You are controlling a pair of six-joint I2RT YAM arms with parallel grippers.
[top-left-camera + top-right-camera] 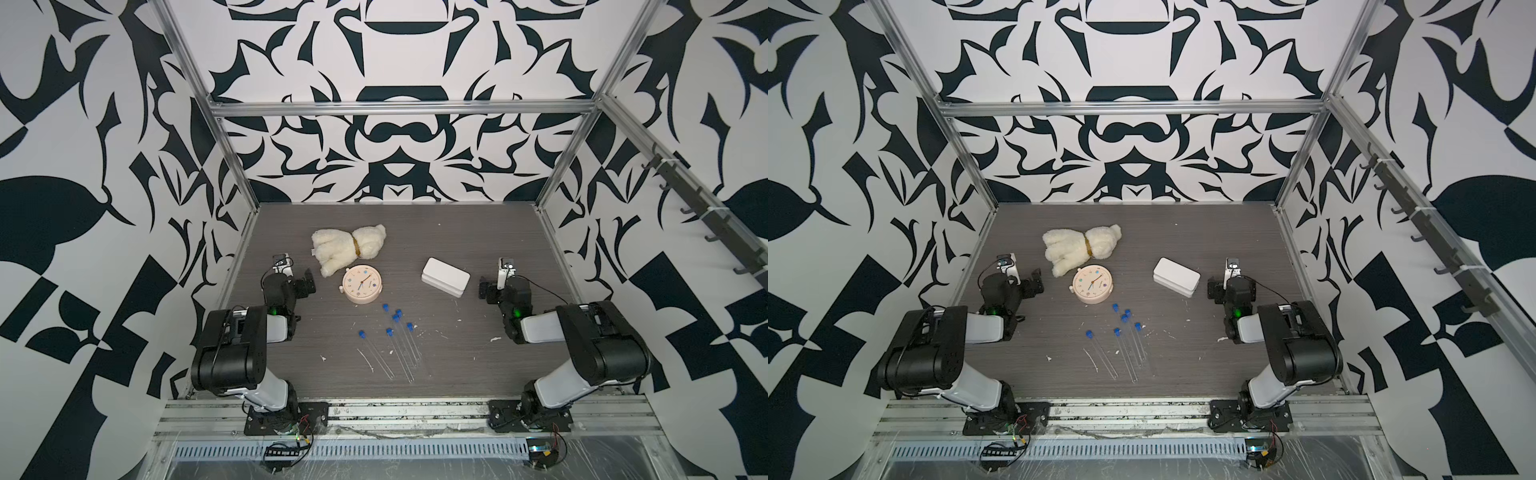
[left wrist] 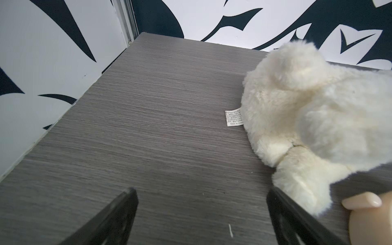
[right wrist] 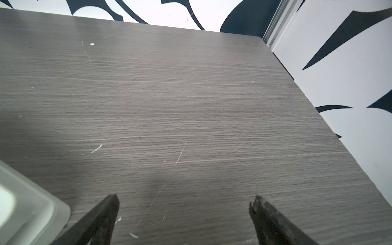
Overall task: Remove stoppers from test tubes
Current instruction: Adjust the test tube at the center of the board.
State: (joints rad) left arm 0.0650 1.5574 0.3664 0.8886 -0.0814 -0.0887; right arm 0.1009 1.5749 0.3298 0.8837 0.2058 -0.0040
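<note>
Several small blue stoppers (image 1: 389, 331) (image 1: 1117, 331) lie in a loose cluster near the middle of the table, seen in both top views. Each caps the far end of a thin clear test tube (image 1: 377, 356) (image 1: 1102, 355); the tubes lie flat and run toward the front edge. My left gripper (image 1: 305, 281) (image 2: 201, 193) hovers open at the left, over bare wood beside the plush toy. Far to the right, my right gripper (image 1: 486, 291) (image 3: 186, 199) is open over bare table. Neither touches a tube. Neither wrist view shows the stoppers or tubes.
A cream plush toy (image 1: 349, 247) (image 2: 307, 116) lies behind a round beige clock (image 1: 361, 284). A white rectangular box (image 1: 445, 276) (image 3: 25, 207) sits just left of the right gripper. White flecks and scratches dot the grey wood table (image 1: 478, 374). Patterned walls close three sides.
</note>
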